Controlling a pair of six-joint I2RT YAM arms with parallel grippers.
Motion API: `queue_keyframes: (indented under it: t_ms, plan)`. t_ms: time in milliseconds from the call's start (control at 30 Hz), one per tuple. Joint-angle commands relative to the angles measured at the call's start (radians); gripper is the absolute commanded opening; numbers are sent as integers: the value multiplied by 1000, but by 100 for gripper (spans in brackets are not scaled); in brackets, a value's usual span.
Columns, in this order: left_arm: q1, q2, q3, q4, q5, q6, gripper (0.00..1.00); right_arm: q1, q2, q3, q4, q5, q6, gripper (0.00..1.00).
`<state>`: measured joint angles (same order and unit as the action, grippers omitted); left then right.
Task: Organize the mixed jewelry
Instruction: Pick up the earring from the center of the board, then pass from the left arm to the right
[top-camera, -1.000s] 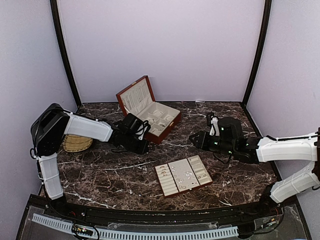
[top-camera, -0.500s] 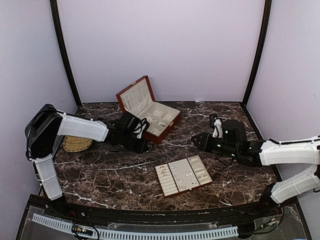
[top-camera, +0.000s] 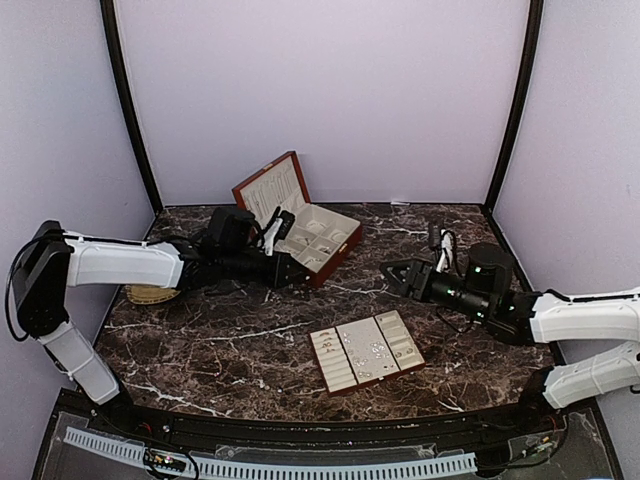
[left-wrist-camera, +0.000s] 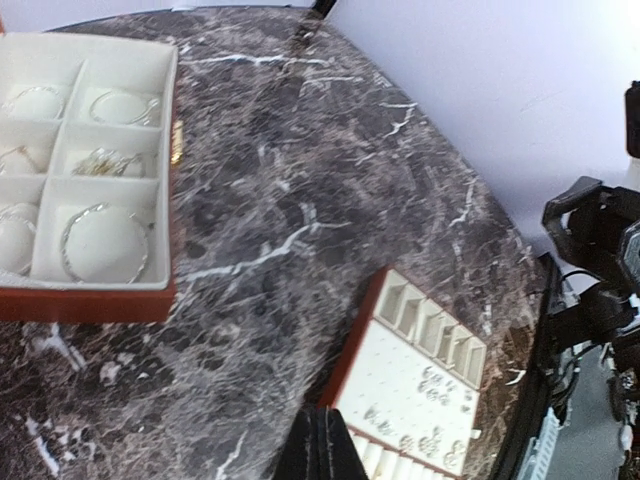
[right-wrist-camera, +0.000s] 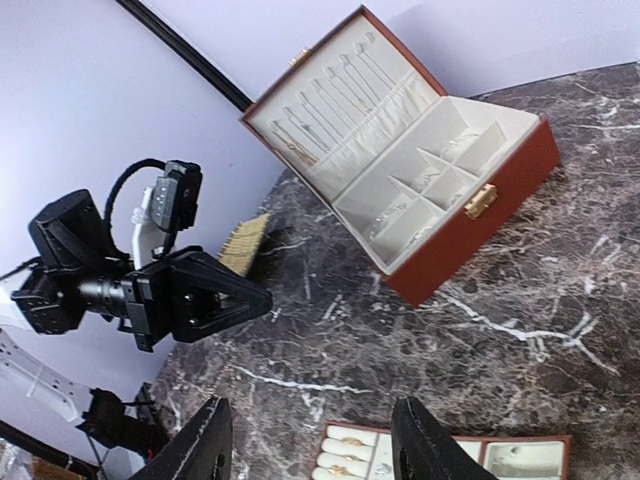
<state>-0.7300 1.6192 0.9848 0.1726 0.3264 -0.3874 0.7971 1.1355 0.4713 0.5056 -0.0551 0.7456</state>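
lying clear of right gripper (top-camera: 393, 272): mixed jewelry (top-camera: 366, 352)

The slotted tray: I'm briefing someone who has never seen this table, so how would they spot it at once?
On the dark marble table, look toward the near edge, about midway across. The slotted tray lies flat there, cream, in three sections, with tiny silvery pieces on it. Unlike the red-brown wooden box behind it, it has no lid.
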Motion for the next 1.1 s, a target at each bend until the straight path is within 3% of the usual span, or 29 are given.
queue_keyframes:
  t_ms: [0, 200, 400, 667, 1067]
  plan:
    - [-14, -60, -19, 175, 150, -61, 0, -3, -30, -9, 186, -124, -28, 58]
    - [-39, -71, -77, 391, 274, -186, 0, 8, -10, 2, 281, -198, -41, 64]
    - [-64, -51, -108, 562, 309, -305, 0, 61, 64, 69, 299, -209, -50, 66]
    - [-80, -41, -138, 650, 332, -415, 0, 110, 204, 92, 427, -221, -7, 64]
    - [-93, -68, -147, 654, 333, -427, 0, 116, 306, 151, 539, -306, 11, 50]
